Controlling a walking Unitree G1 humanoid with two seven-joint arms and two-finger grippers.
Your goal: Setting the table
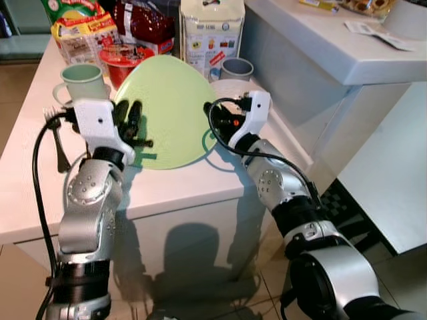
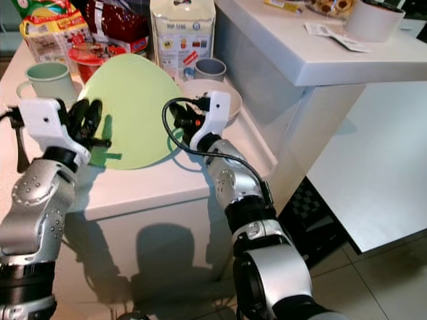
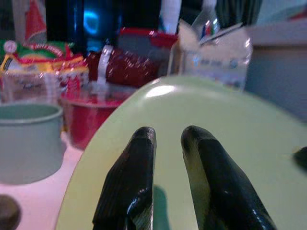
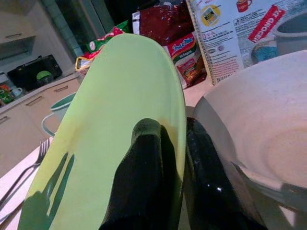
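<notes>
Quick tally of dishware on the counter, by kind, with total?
Plates: 1, the light green round plate, tilted, right gripper pinching its rim
Mugs: 2, pale green, grey
Bowls: 1, white
Forks: 1
Spoons: 1
Total: 6

A white table (image 1: 180, 183) carries everything. A pale green mug (image 1: 83, 83) stands near its left edge, and a fork (image 1: 59, 137) lies along that edge just in front of the mug. At the back sit a yellow and red noodle packet (image 1: 81, 32), a dark red bag (image 1: 143, 20), a red cup (image 1: 121, 60) and a white pouch (image 1: 211, 30). A grey cup (image 1: 236, 69) stands by the right edge, with a white bowl (image 2: 199, 90) just in front of it. A light green plate (image 1: 168, 110) is tilted up off the tabletop near the front edge
</notes>
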